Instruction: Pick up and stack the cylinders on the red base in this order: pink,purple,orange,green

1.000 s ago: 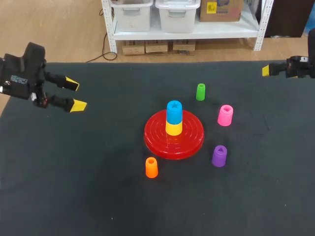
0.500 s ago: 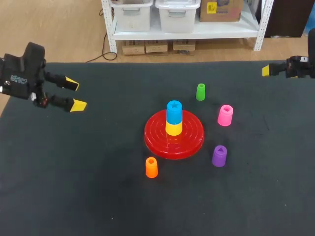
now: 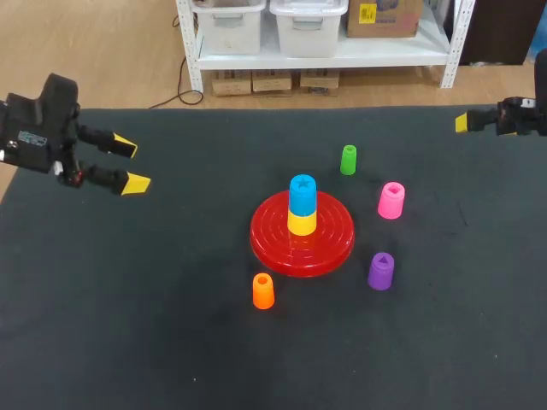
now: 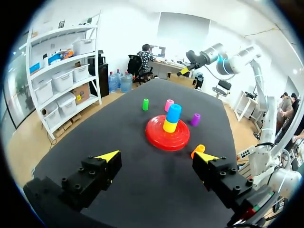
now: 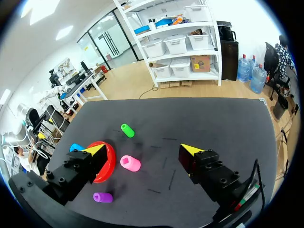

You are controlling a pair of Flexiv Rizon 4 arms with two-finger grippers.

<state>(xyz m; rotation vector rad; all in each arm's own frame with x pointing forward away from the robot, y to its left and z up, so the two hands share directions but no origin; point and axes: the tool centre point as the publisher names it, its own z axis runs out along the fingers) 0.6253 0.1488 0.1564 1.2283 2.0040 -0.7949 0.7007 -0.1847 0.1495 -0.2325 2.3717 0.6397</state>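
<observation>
Q. As the arms stand at the table's two sides, what do your grippers hold?

A. Neither holds anything. My left gripper (image 3: 130, 164) hovers over the left edge of the black table (image 3: 128, 325), its fingers spread wide. My right gripper (image 5: 142, 150), at the far right corner, is likewise spread and bare.

Q. And the stacking set?

A. The red base (image 3: 272, 232) lies near mid-table. It carries a yellow cylinder (image 3: 301, 224) with a blue cylinder (image 3: 302, 193) on top. The four others stand on the table, off the base:
- the green cylinder (image 3: 348, 160) behind it to the right
- the pink cylinder (image 3: 391, 200) on its right
- the purple cylinder (image 3: 380, 271) at its front right
- the orange cylinder (image 3: 263, 291) just before its front-left rim

Both grippers are well apart from all of them.
</observation>
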